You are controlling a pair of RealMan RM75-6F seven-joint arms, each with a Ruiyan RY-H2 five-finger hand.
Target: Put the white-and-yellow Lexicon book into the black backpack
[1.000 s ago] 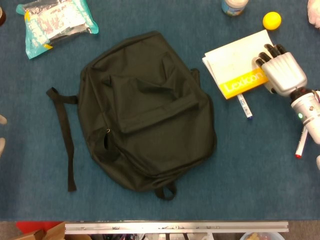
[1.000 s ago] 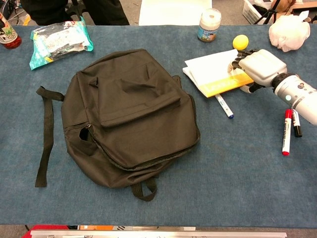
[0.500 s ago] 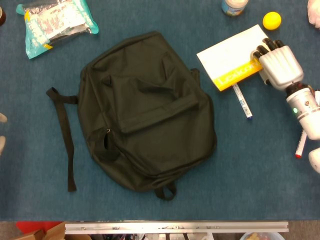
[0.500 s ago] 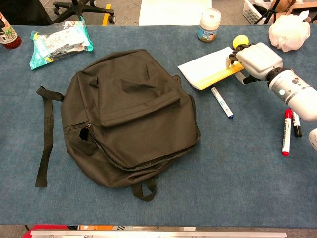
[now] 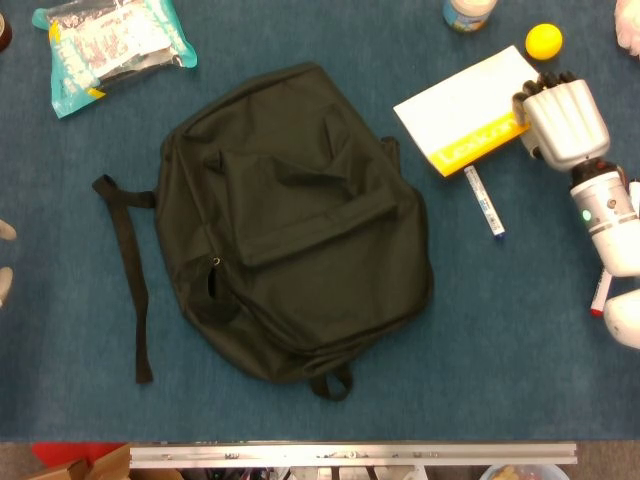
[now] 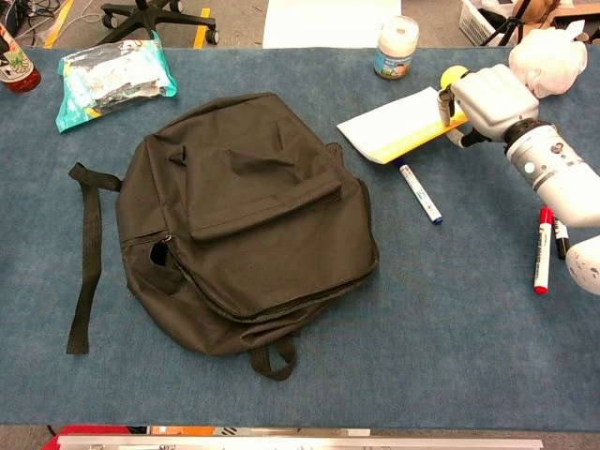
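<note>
The black backpack (image 5: 290,220) lies flat and closed in the middle of the blue table, also seen in the chest view (image 6: 244,216). The white-and-yellow Lexicon book (image 5: 458,98) is at the back right, tilted, its right end raised off the table (image 6: 394,127). My right hand (image 5: 562,120) grips the book's right end by the yellow band, fingers curled over the edge (image 6: 487,96). Of my left hand only pale tips (image 5: 4,232) show at the left edge of the head view.
A blue marker (image 6: 420,194) lies just below the book. A red marker (image 6: 541,248) and a black one (image 6: 561,234) lie at the right. A yellow ball (image 5: 544,40), a jar (image 6: 397,47) and a white puff (image 6: 548,61) stand behind. A snack packet (image 5: 115,45) is at the back left.
My right hand has closed on the book's yellow end and lifted it, moving slightly toward the back; the book is now tilted and still over the blue marker's cap end.
</note>
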